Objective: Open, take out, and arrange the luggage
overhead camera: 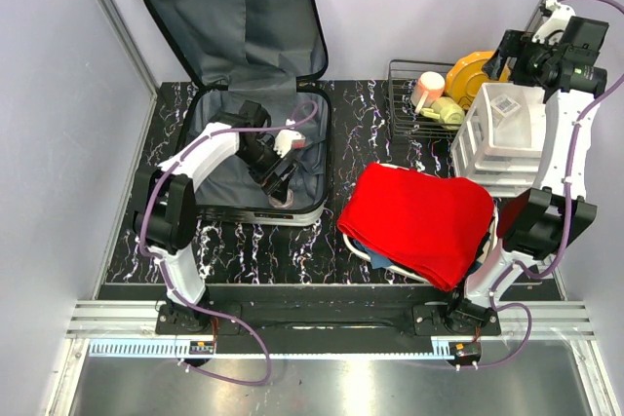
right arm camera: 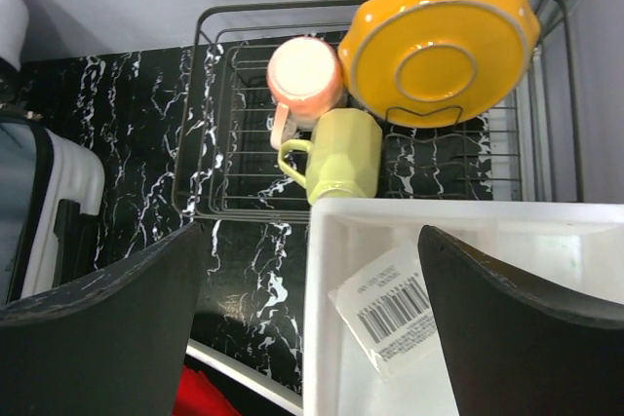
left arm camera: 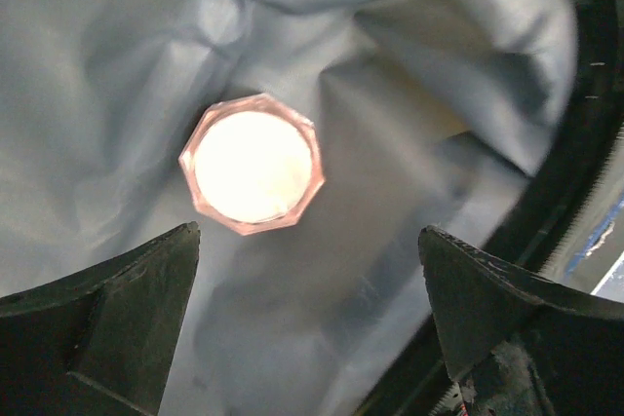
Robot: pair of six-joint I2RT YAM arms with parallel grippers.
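— While the left arm reaches into it, where does the luggage sit?
— On the left half of the black marbled tabletop, lying open. Its lid stands up against the back wall with the grey lining facing the arms. The base lies flat just in front of it.
— And the left gripper?
— Inside the base, pointing down at the lining. Its fingers are spread wide with nothing between them. A pink eight-sided cup sits on the wrinkled fabric just beyond the fingertips, not touched by them.
— What about the right gripper?
— Raised at the far right, well apart from the luggage. Its fingers are also wide apart and hold nothing. It hangs over a white organiser with a barcode label lying inside.
— Anything past that?
— A wire rack at the back. It holds a pink mug, a yellow-green mug touching it, and an orange plate propped on edge.
— And between the arms?
— A red cloth draped over a heap near the right arm's base. What lies under it I cannot tell.
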